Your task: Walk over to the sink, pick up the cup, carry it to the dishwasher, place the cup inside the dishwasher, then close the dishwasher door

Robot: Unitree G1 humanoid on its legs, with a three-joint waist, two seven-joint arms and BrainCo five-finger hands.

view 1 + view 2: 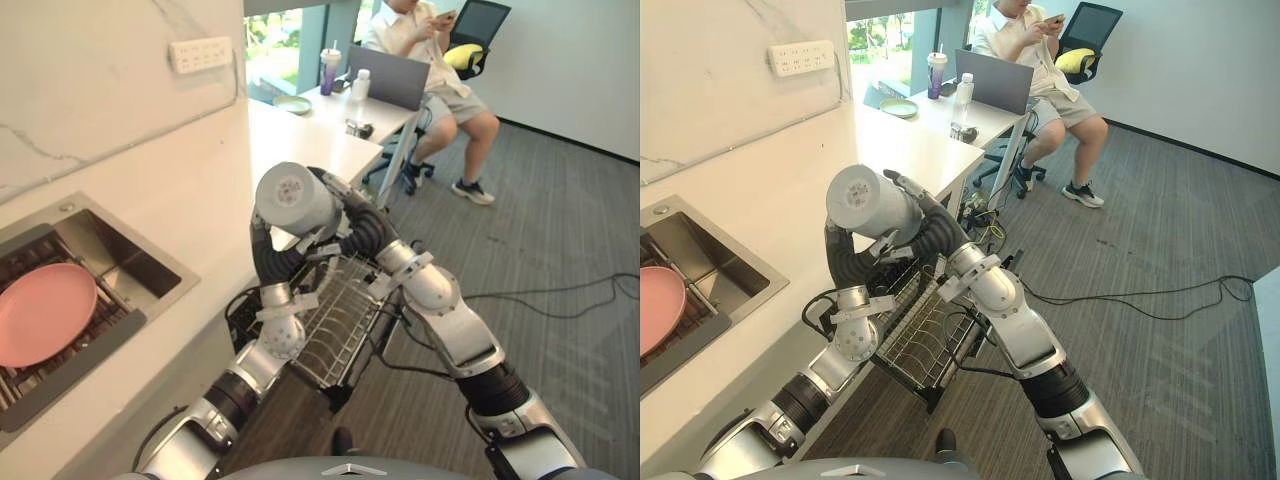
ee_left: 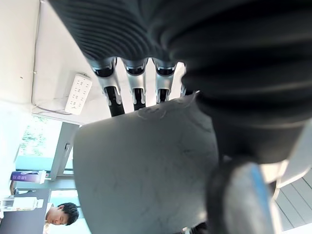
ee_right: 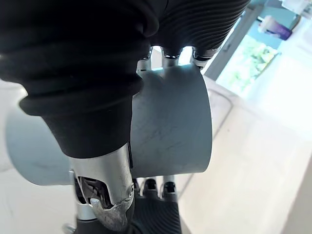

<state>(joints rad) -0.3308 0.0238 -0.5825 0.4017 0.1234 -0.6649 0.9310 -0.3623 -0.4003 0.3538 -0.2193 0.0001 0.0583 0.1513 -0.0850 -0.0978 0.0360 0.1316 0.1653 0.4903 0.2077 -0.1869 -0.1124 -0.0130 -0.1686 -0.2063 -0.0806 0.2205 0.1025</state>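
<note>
Step in hand, by my reading: carry over, placement about to begin. Grey cylindrical cup (image 1: 293, 198) is held in the air on its side, flat round end turned up toward the head camera, above the pulled-out wire dishwasher rack (image 1: 345, 315), which juts from under the edge of the white counter (image 1: 210, 210). Both hands are on it. Left hand (image 1: 268, 258) comes up from below, its dark ribbed cover bending under the cup's body; in the left wrist view its fingers (image 2: 113, 95) reach onto the grey wall. Right hand (image 1: 365, 232) clasps from the far side; in the right wrist view the left hand's fingertips (image 3: 148, 186) show past the cup's lower edge, so the wrap runs well round. The left thumb is hard to make out behind the covers, so I judge that grip closed on the cup but less surely than the right. Both forearms angle steeply inward and meet at the cup. To do this well: lower the cup as a pair, without twisting the two wrists against each other, and turn it mouth-down only once it is low over the wires. Pick a bare stretch of rack between the tines. Release one hand first, probably the left, so the other can steady the cup until it is seated. Clear both arms upward before going for the door. The steel sink (image 1: 110, 255), holding a pink round plate (image 1: 40, 312), lies well apart on the left.
</note>
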